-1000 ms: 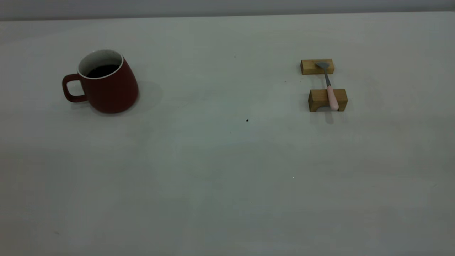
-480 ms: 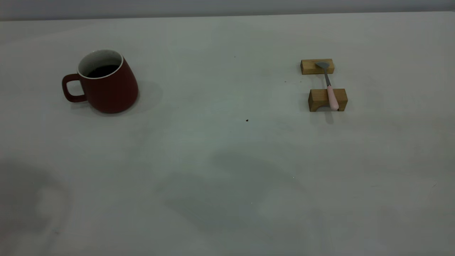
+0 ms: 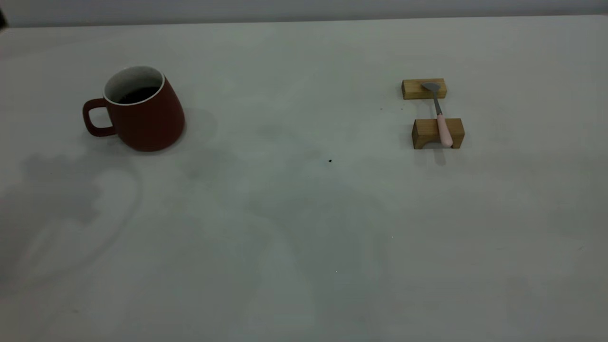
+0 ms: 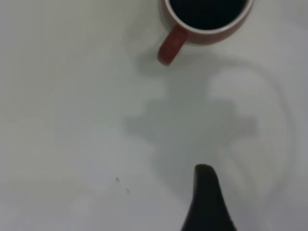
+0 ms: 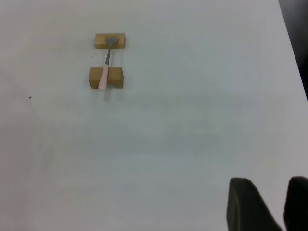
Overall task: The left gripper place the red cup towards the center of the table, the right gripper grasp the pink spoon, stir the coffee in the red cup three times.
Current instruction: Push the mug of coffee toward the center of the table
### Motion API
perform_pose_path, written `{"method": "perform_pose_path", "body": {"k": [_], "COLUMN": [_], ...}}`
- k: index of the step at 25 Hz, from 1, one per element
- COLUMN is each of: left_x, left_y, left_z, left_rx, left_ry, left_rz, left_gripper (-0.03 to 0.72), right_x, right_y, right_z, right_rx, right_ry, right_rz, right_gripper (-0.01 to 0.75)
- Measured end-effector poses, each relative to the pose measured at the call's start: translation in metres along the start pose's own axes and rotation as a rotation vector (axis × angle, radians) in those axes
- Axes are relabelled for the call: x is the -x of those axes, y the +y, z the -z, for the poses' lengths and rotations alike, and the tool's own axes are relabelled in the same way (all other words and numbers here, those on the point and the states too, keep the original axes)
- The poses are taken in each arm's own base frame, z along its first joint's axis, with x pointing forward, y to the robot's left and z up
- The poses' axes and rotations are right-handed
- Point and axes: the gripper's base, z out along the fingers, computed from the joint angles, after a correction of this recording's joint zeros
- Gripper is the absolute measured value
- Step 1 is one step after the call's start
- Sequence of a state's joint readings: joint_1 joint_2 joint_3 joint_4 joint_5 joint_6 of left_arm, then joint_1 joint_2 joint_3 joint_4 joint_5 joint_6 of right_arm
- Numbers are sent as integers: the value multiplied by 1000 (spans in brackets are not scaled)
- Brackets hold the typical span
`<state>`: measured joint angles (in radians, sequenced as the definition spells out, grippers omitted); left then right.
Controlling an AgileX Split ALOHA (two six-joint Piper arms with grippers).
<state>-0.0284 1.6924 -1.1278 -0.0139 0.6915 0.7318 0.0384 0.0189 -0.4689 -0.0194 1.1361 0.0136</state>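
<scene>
1. The squat dark red ceramic cup (image 3: 142,111) stood upright at the left of the pale grey-white surface (image 3: 304,228), its loop handle pointing to the exterior view's left, dark coffee (image 3: 137,94) flat inside.
2. The slim pink-handled spoon (image 3: 439,116) lay well apart at the right, bridging two tan wooden blocks (image 3: 430,114); its long axis ran front to back, grey bowl on the far block, handle end nearest the camera.
3. The left tool (image 4: 208,202) hovered above the surface near the cup's handle; only one dark finger showed, but the tool was fully open.
4. The right tool (image 5: 269,204) hung far from the spoon, fingers slightly parted, holding nothing.
</scene>
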Motion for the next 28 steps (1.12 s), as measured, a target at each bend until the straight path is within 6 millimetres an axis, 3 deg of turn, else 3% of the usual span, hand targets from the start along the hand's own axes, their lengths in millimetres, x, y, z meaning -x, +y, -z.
{"method": "perform_pose_path", "body": {"k": [9, 18, 28], "left_x": [25, 28, 32], "left_y": [24, 34, 30], "left_z": [-72, -131, -168], "left_rx": [-102, -98, -60], "left_ry": [108, 174, 137], "left_rz": [-199, -292, -368], "left_gripper": [604, 603, 594], "right_x": [0, 0, 0], "right_y": [0, 0, 0], "right_z": [0, 0, 0], "right_rx": [-1, -1, -1], "right_ry": [0, 0, 0], "right_rz": [0, 0, 0], "right_gripper": [237, 237, 237]}}
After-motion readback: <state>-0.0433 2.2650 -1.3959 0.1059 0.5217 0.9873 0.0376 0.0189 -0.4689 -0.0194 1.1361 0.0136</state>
